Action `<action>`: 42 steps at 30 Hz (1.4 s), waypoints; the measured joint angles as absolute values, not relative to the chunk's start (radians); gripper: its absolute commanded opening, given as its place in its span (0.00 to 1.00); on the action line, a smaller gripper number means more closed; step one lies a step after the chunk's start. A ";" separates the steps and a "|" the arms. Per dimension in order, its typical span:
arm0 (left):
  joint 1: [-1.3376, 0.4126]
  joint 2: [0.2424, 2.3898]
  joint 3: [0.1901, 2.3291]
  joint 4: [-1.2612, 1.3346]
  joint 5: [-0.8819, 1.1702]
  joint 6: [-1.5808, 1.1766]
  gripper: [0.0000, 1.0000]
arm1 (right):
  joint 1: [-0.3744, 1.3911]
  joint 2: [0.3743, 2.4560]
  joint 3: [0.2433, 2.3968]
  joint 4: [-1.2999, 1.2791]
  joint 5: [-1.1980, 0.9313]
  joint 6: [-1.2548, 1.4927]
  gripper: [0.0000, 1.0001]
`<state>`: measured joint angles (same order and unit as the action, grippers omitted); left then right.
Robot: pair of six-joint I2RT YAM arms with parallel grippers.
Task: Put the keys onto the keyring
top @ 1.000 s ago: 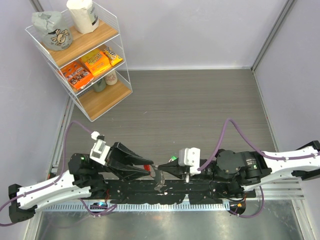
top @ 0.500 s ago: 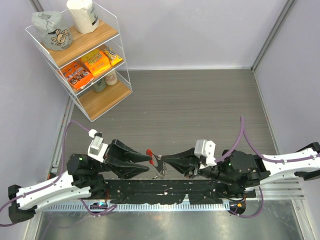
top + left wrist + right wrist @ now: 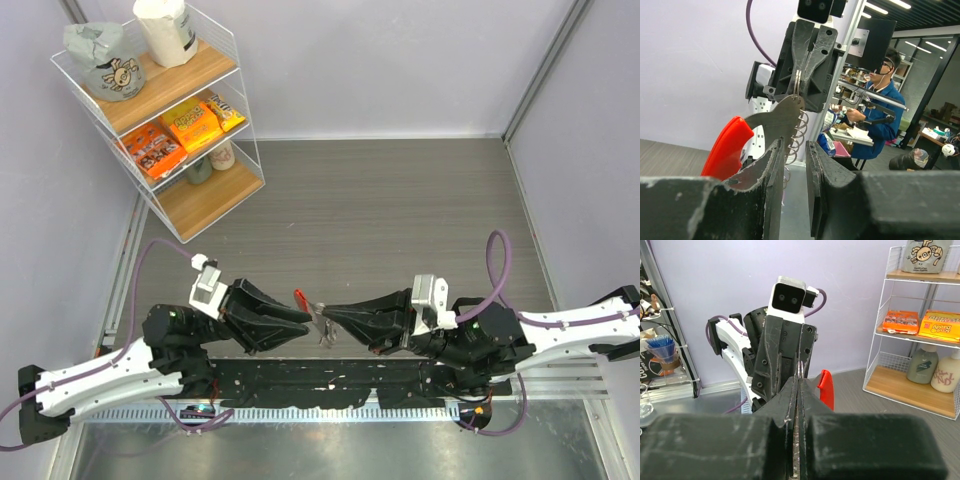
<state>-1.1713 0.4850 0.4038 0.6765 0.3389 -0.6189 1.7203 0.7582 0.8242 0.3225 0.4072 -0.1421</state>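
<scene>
The keyring hangs between the two gripper tips above the near table edge. Its red arc (image 3: 299,299) (image 3: 730,150) (image 3: 826,389) sticks up on the left. The silvery metal part (image 3: 322,322) (image 3: 776,116) has a wire coil (image 3: 799,131) dangling from it. My right gripper (image 3: 328,312) (image 3: 799,382) is shut on the thin metal edge of the ring. My left gripper (image 3: 305,318) (image 3: 794,145) faces it with its jaws a narrow gap apart and nothing between them. The ring's flat metal lies against the outside of the left finger (image 3: 771,165). The keys are hidden.
A white wire shelf (image 3: 160,115) with snack packs, bottles and bags stands at the back left. It shows too as the wire shelf (image 3: 920,335) in the right wrist view. The black rail (image 3: 330,385) and arm bases run along the near edge. Purple cables (image 3: 495,270) loop beside both arms.
The right arm has risen and rolled, its gripper still shut on the ring. The keyring has risen a little. The left gripper has shifted slightly right.
</scene>
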 measured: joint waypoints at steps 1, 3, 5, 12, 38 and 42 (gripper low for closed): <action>-1.171 0.487 0.404 0.677 0.339 -0.620 0.29 | 1.720 0.762 0.824 0.331 0.405 -0.144 0.05; -1.171 0.491 0.404 0.677 0.336 -0.621 0.29 | 1.720 0.772 0.823 0.344 0.399 -0.149 0.05; -1.172 0.493 0.404 0.677 0.335 -0.622 0.29 | 1.720 0.783 0.822 0.353 0.398 -0.152 0.06; -1.172 0.496 0.409 0.681 0.336 -0.622 0.29 | 1.720 0.819 0.817 0.372 0.413 -0.155 0.05; -1.172 0.513 0.426 0.660 0.337 -0.601 0.28 | 1.720 0.790 0.751 0.402 0.424 -0.134 0.05; -1.172 0.513 0.426 0.659 0.336 -0.596 0.28 | 1.720 0.789 0.747 0.405 0.416 -0.129 0.05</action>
